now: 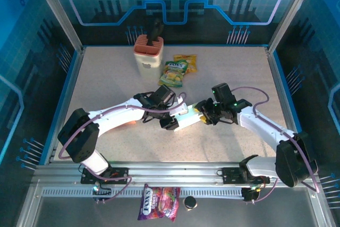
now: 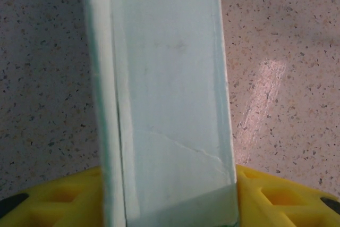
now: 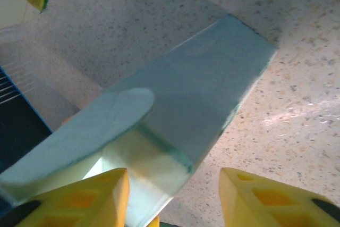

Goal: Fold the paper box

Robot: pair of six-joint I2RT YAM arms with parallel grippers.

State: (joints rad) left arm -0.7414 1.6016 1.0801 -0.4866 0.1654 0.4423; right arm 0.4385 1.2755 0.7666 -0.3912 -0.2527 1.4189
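My left gripper (image 1: 169, 121) held the paper box (image 1: 187, 117). In its wrist view the yellow fingers (image 2: 53, 201) sat against both sides of a pale green panel of the box (image 2: 170, 104), which stood up between them and ran away from the gripper over the table.

My right gripper (image 1: 205, 116) faced the left one from the other end of the box, and its jaws stood partly apart. In that wrist view one finger (image 3: 79, 198) lay under a rounded flap of the box (image 3: 202, 94), while the other finger (image 3: 271, 198) was clear of the card, with bare table showing between them. The box panel slanted away from that gripper and looked tilted rather than flat.

The box lay between my two grippers, held above the speckled table (image 1: 106, 78).

Past the grippers, on the far side, lay a green sweet bag (image 1: 174, 73) with a yellow bag (image 1: 187, 61) just beside it, and a white tub with an orange top (image 1: 147, 52) next to them. Behind my arm bases lay a purple sweet bag (image 1: 158, 203).
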